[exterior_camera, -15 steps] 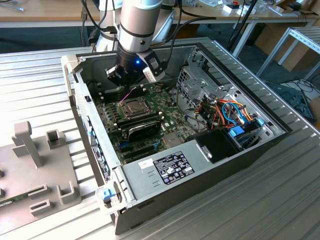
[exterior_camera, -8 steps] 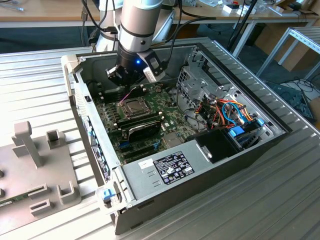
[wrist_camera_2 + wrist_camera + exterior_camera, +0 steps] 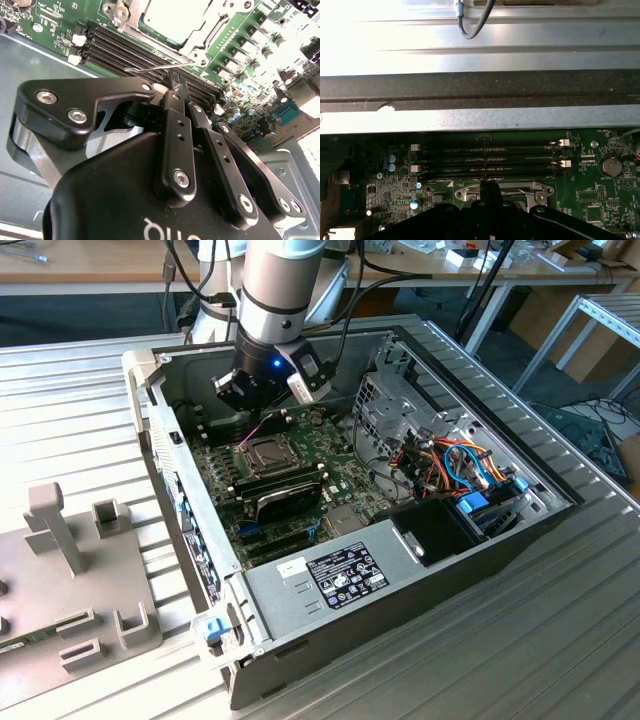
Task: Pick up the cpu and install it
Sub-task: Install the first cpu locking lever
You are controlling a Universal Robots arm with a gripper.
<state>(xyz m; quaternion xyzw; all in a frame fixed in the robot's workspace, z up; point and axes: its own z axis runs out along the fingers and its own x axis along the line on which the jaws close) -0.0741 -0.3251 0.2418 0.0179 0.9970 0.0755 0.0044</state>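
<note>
Black end effector (image 3: pixel 174 84) is pointing down inside the open metal computer case (image 3: pixel 470 560), its fingers (image 3: pixel 172 115) pressing shut against each other. Just beside the tips, a thin wire lever (image 3: pixel 150 68) is crossing the black memory slots (image 3: pixel 125 47). The square silver cpu (image 3: pixel 170 20) is sitting in its socket (image 3: pixel 197 47) on the green motherboard (image 3: pixel 50 20).

Ribbed grey metal table (image 3: pixel 560 640) in the near ground, long wooden bench (image 3: pixel 90 265) along the far edge, dark blue floor (image 3: pixel 500 360) beyond, metal rack (image 3: pixel 605 325), cardboard box (image 3: pixel 548 312) and loose cables (image 3: pixel 600 435) at the exterior view's far right, even indoor light.
</note>
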